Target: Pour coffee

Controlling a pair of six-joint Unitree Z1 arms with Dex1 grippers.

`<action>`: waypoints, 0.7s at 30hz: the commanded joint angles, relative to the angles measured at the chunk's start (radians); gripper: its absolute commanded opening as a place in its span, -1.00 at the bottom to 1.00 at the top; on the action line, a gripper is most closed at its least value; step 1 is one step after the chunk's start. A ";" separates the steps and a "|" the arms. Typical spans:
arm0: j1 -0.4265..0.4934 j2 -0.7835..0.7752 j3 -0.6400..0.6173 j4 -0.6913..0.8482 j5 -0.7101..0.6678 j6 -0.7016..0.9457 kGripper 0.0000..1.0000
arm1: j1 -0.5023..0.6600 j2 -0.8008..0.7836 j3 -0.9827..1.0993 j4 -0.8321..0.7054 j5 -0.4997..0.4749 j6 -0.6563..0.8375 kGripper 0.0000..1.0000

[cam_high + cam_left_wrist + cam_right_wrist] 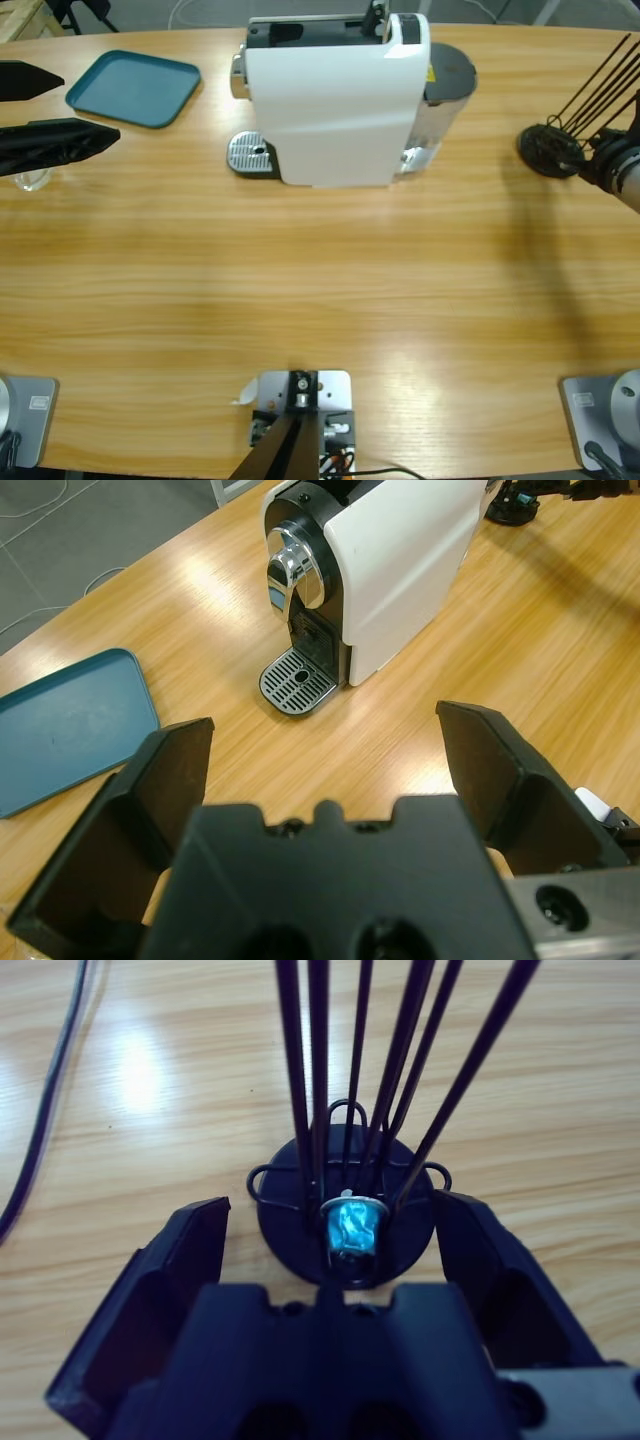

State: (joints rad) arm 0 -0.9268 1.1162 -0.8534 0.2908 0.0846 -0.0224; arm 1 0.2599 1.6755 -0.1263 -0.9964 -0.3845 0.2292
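The white coffee machine (335, 100) stands at the back middle of the table, its spout over a metal drip grate (250, 155) with nothing on it. The coffee is out of view. My left gripper (90, 108) reaches in from the left edge, open and holding nothing. In the left wrist view it (325, 725) faces the machine (400, 560) and grate (297, 680) from a distance. My right gripper (330, 1210) is open at the far right, its jaws on either side of a black wire capsule stand (290, 1230) that holds a blue capsule (352, 1228).
A teal tray (135, 88) lies at the back left, beside the left gripper. A small clear glass (30, 180) shows partly under the left gripper at the table's left edge. The capsule stand (548, 150) has long wires slanting up to the right. Bare wood fills the table's middle and front.
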 commanded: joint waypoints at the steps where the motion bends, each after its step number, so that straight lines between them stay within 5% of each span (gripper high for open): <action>1: 0.005 -0.006 0.040 -0.019 -0.009 -0.010 0.93 | -0.045 0.046 0.005 -0.002 0.026 -0.031 0.36; 21: 0.005 -0.023 0.054 -0.019 -0.008 -0.011 0.93 | -0.063 0.105 -0.005 0.035 0.018 -0.025 0.27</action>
State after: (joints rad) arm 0 -0.9268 1.1155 -0.8463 0.2817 0.0846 -0.0226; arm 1 0.2247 1.7293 -0.1263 -0.9563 -0.3522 0.2085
